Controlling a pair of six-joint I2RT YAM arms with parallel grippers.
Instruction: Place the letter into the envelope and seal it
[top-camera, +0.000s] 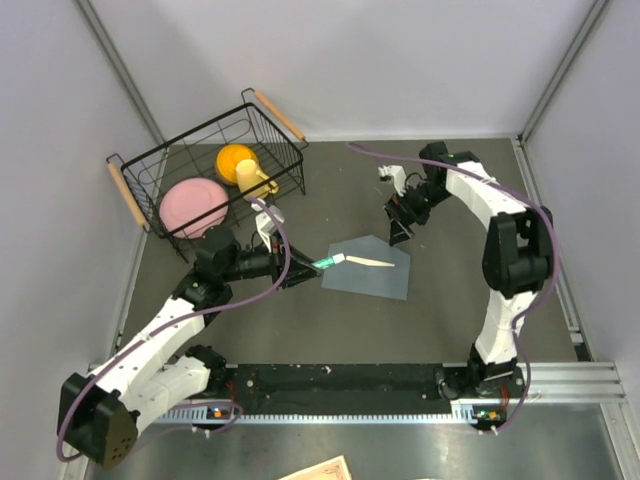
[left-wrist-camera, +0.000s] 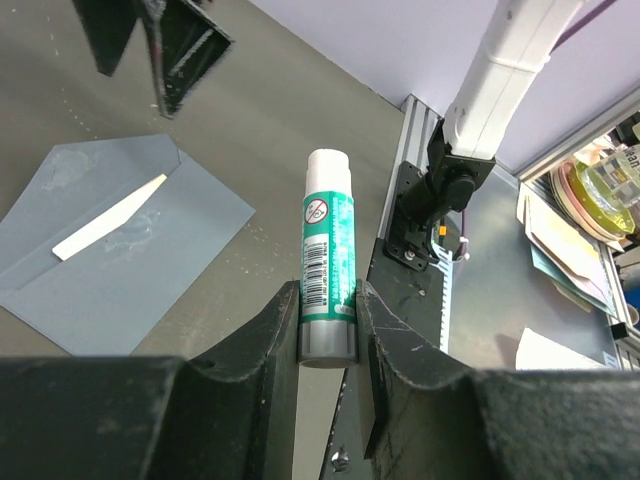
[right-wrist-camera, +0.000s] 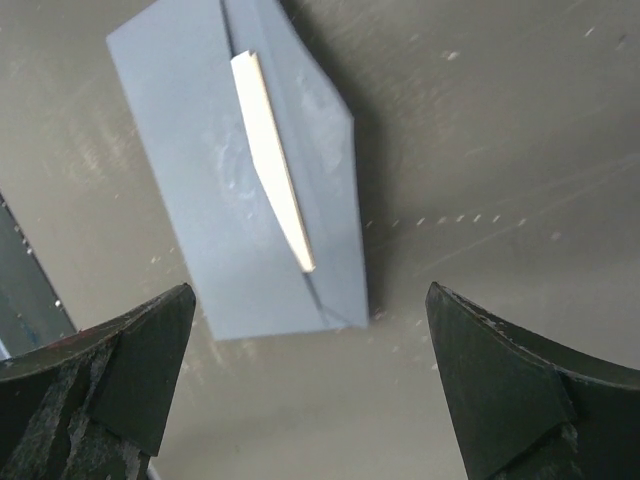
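Note:
The blue-grey envelope lies flat mid-table with its pointed flap open toward the far side. A thin cream sliver of the letter shows at its mouth; the rest is hidden inside. My left gripper is shut on a white-and-green glue stick, whose white tip points at the envelope's left edge. In the left wrist view the stick stands between my fingers, with the envelope to its left. My right gripper hangs open and empty above the envelope's far right corner.
A black wire basket at the back left holds a pink plate and a yellow cup. A toothed rail runs along the near edge. Off the table, a stack of cards lies beyond the right arm's base.

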